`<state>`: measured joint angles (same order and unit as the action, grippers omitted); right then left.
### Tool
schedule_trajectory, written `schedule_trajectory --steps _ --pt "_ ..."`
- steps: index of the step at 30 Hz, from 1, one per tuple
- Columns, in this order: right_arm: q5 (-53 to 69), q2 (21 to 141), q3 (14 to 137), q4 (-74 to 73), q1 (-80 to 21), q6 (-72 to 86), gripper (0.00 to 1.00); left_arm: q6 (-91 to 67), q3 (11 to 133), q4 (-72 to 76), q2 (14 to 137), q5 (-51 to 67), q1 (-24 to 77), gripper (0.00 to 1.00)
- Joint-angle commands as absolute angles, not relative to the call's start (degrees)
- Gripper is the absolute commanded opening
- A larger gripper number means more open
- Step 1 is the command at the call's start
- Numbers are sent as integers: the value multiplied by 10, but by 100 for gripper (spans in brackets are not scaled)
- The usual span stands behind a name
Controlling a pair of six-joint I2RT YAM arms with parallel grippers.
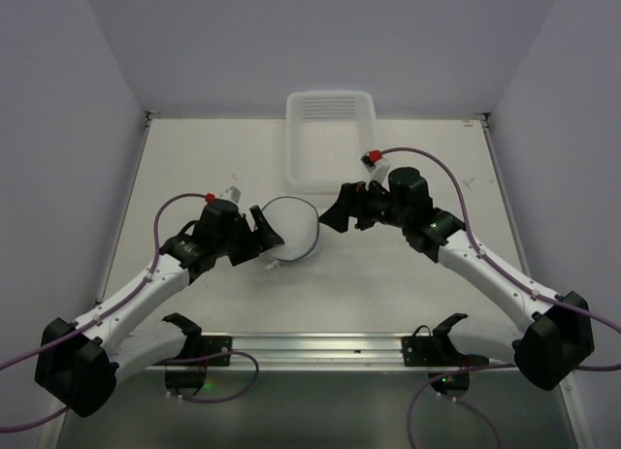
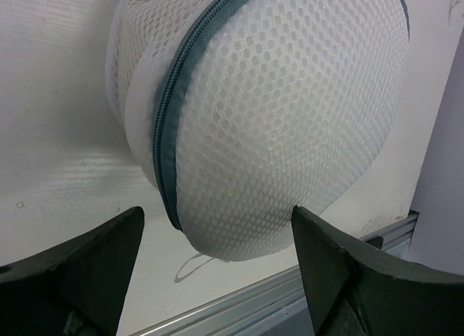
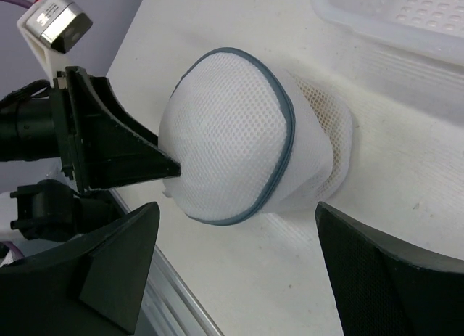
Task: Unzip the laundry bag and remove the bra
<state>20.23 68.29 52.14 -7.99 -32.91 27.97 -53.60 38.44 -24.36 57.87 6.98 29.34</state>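
On the bench (image 1: 194, 158), the laundry bag (image 1: 291, 228) is seen zipped, nothing removed; left fingers (image 2: 80, 278) and right fingers (image 3: 94, 278) are held open.

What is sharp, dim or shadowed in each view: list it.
Top view: even light, weak shadows, mesh bag small but sharp. Left wrist view: weave and zip crisp; left claw dark, lacking detail. Right wrist view: bag crisp, soft shadow beside it; right claw black and slightly blurred.
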Motion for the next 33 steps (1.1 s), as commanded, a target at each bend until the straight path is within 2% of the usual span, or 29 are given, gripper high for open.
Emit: schedule_trajectory --steps 1,5,8,11,12,14,15,16,23,33 --pt "189 657 501 -89 -344 253 90 -572 380 -219 569 51 294 86" --pt "173 635 484 -82 -369 234 90 -568 373 -193 570 49 294 86" --pt "164 627 461 -61 -390 248 89 -583 363 -155 581 71 294 75" --pt "143 622 444 -33 -409 260 86 -589 373 -139 589 86 296 53" --pt "127 622 433 -20 -418 265 86 -588 376 -139 594 87 296 40" --pt "113 632 430 -18 -426 279 81 -597 384 -139 597 89 298 28" --pt "100 635 425 -11 -434 284 79 -601 386 -140 598 89 298 17" --pt "95 637 423 -5 -440 287 77 -608 388 -138 599 89 300 13" --pt "91 675 421 40 -491 316 60 -649 396 -138 618 85 314 9" --pt "84 754 440 92 -554 341 50 -693 409 -148 622 48 330 5"
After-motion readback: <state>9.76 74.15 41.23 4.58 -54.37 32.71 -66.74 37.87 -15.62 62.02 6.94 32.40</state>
